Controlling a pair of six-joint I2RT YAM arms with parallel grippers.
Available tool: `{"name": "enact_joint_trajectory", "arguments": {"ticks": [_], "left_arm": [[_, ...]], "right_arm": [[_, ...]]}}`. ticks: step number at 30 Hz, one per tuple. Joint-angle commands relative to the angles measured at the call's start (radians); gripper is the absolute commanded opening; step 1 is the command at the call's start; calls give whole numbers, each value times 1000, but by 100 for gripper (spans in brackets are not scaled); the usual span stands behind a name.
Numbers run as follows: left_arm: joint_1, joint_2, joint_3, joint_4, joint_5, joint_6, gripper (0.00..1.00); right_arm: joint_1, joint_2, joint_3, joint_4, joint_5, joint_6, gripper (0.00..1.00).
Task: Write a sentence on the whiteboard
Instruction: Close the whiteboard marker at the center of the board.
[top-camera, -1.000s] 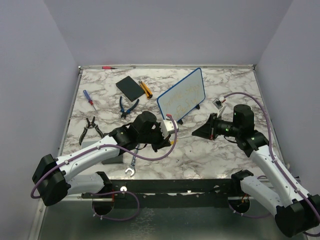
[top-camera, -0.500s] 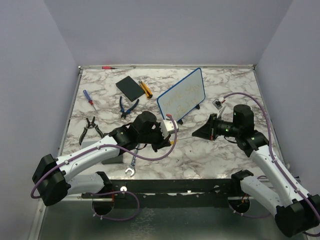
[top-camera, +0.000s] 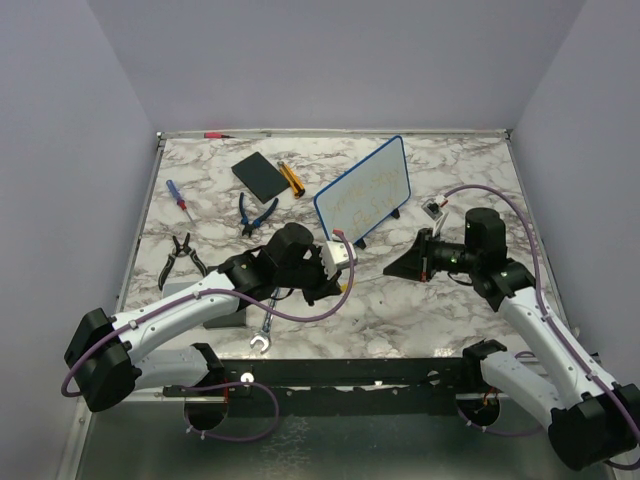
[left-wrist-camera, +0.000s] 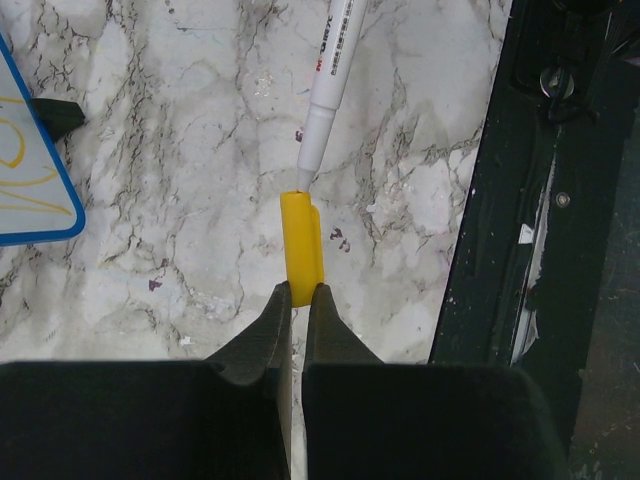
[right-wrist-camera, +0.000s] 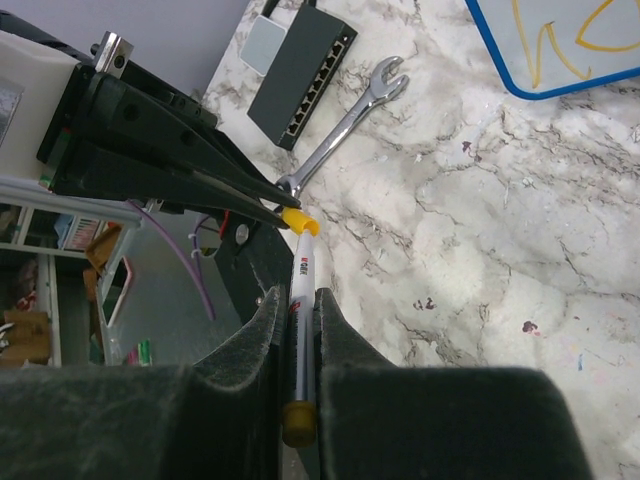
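The whiteboard (top-camera: 362, 192) stands tilted on black feet at the middle back, its blue frame around faint yellow handwriting, the sentence (top-camera: 366, 196). A corner of it shows in the left wrist view (left-wrist-camera: 30, 190) and in the right wrist view (right-wrist-camera: 560, 40). My left gripper (left-wrist-camera: 298, 292) is shut on a yellow marker cap (left-wrist-camera: 301, 245). My right gripper (right-wrist-camera: 297, 300) is shut on a white marker (right-wrist-camera: 300, 275). The marker's tip (left-wrist-camera: 303, 178) sits at the cap's open end. The two grippers face each other in front of the board (top-camera: 345, 283) (top-camera: 395, 268).
Black pad (top-camera: 260, 175), orange tool (top-camera: 290, 178), blue pliers (top-camera: 256, 213), screwdriver (top-camera: 180, 200) and black pliers (top-camera: 180, 255) lie at the back left. A wrench (top-camera: 265, 330) and a grey box (top-camera: 215, 310) lie under the left arm. The black front rail (left-wrist-camera: 560, 200) is close by.
My right wrist has shifted very slightly. The cap, marker and left arm stay where they were.
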Motion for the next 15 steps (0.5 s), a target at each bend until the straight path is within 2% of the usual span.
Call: {"name": "enact_joint_trajectory", "arguments": {"ticks": [1, 15], "left_arm": [[-5, -33, -6, 8, 48, 18, 0], [-10, -72, -11, 17, 83, 17, 0]], "right_arm": [[-2, 14, 19, -3, -75, -17, 1], [-3, 44, 6, 57, -201, 11, 1]]}}
